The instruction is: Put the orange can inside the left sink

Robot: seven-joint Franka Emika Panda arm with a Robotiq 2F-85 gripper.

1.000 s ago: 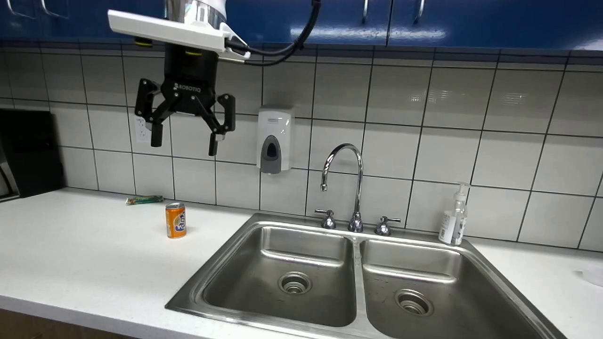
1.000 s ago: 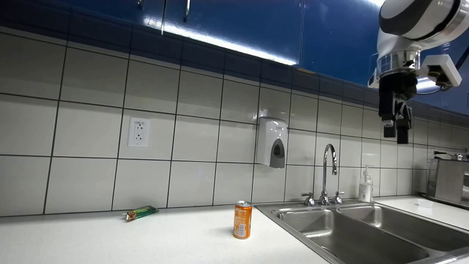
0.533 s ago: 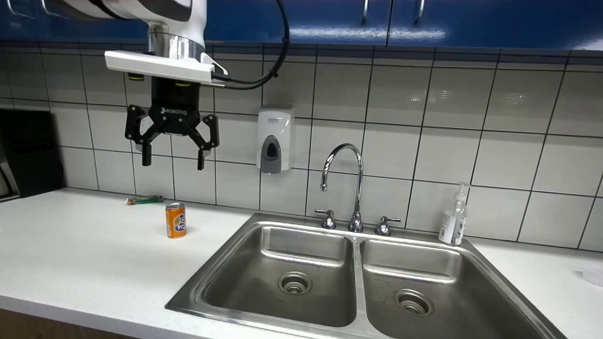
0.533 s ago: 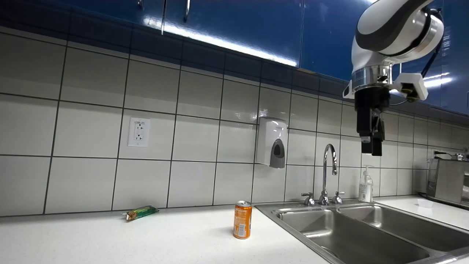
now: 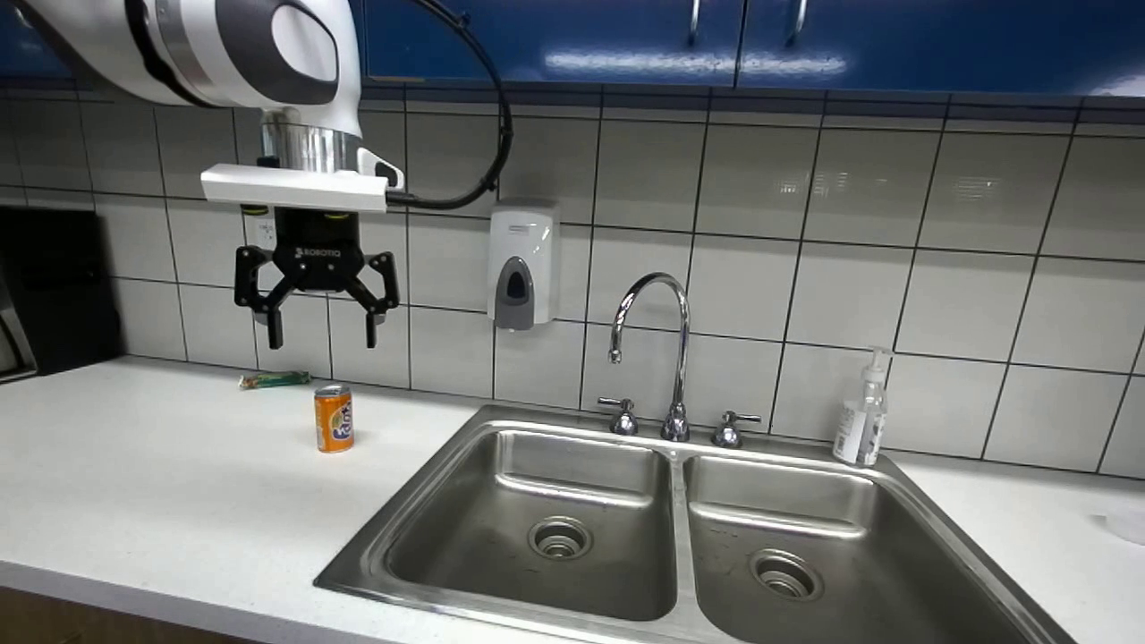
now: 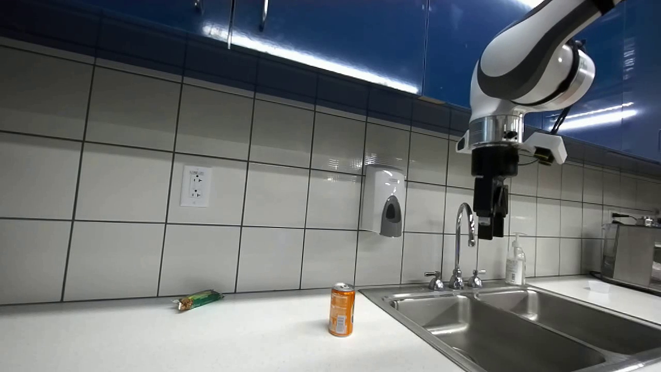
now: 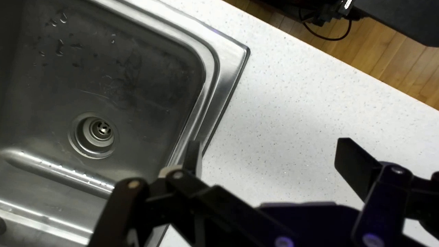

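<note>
Here my black gripper [image 5: 323, 340] hangs spread wide and empty, well apart from the orange cylindrical can [image 5: 334, 419] standing near the rectangular steel left sink [image 5: 487, 537].

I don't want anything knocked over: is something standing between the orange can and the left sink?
Nothing visible stands between the orange can and the left sink; only counter and the sink's metal rim lie there. The green wrapper lies on the can's other side.

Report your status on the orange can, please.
Gripper open, empty, above counter. Orange can upright on counter, outside left sink. No obstruction apparent between them.
</note>
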